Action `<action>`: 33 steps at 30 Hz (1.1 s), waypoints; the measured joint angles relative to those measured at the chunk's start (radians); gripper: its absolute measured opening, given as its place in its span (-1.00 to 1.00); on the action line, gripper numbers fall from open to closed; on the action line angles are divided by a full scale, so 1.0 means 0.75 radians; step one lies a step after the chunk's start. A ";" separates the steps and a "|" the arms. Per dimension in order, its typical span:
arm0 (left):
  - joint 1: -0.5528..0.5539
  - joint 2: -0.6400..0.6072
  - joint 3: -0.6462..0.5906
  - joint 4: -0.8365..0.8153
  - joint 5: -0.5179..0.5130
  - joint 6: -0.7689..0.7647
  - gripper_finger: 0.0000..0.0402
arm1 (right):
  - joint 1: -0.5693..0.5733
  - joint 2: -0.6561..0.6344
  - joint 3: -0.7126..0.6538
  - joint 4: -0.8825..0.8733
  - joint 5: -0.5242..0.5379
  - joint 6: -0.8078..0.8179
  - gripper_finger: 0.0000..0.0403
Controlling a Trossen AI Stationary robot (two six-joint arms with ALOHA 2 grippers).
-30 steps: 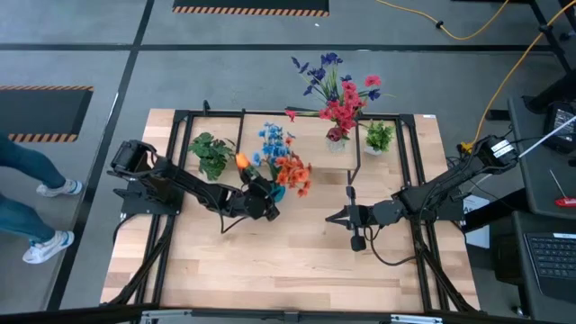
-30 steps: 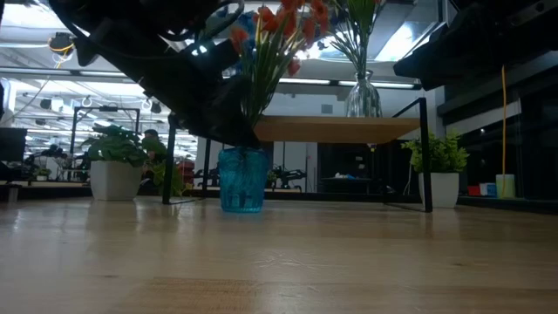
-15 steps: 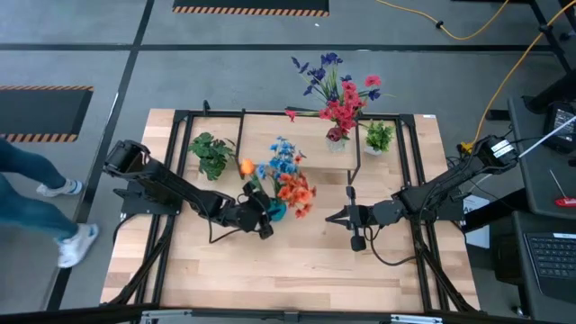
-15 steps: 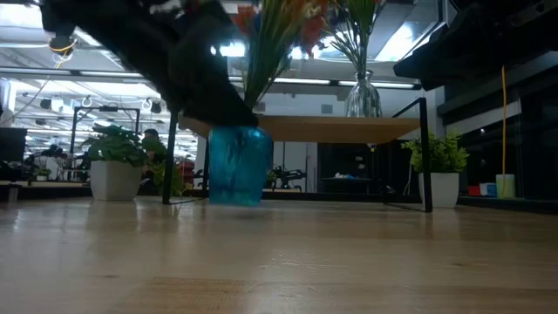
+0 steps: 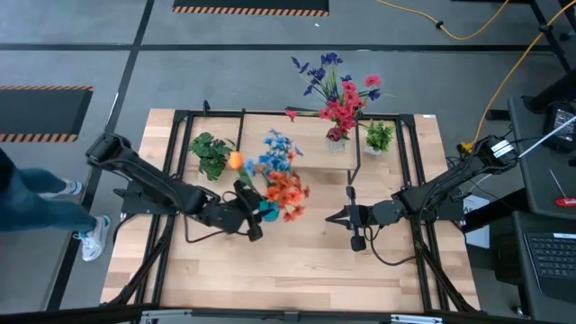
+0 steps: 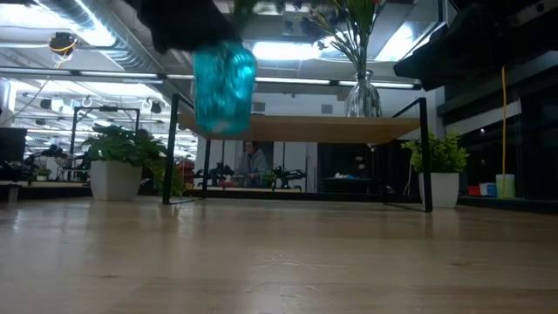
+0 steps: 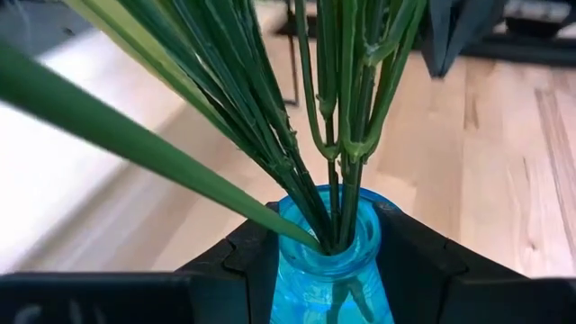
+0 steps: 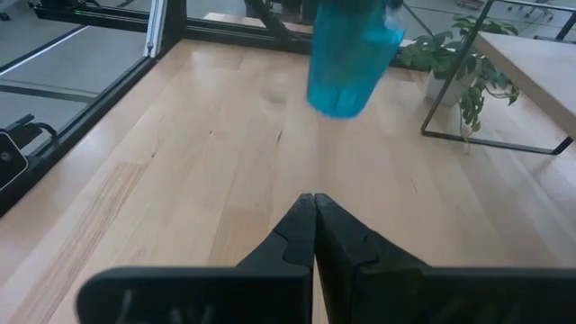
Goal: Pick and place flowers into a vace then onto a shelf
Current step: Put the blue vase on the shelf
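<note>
lifted off the tabletop (image 6: 279, 262), blue vase (image 6: 223, 77) of flowers (image 5: 279, 180) pinched in left jaws (image 7: 328, 270); right jaws (image 8: 313, 236) pressed together.

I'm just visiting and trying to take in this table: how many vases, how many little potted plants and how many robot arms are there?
Vases: 2, a blue vase gripped by the left gripper and a clear vase on the shelf
Potted plants: 2
Robot arms: 2, the right gripper waiting
Total: 6
</note>
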 joint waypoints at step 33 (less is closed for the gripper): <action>0.456 -0.175 0.001 0.082 0.059 0.338 -0.27 | 0.000 0.000 0.000 -0.012 0.000 -0.010 -0.96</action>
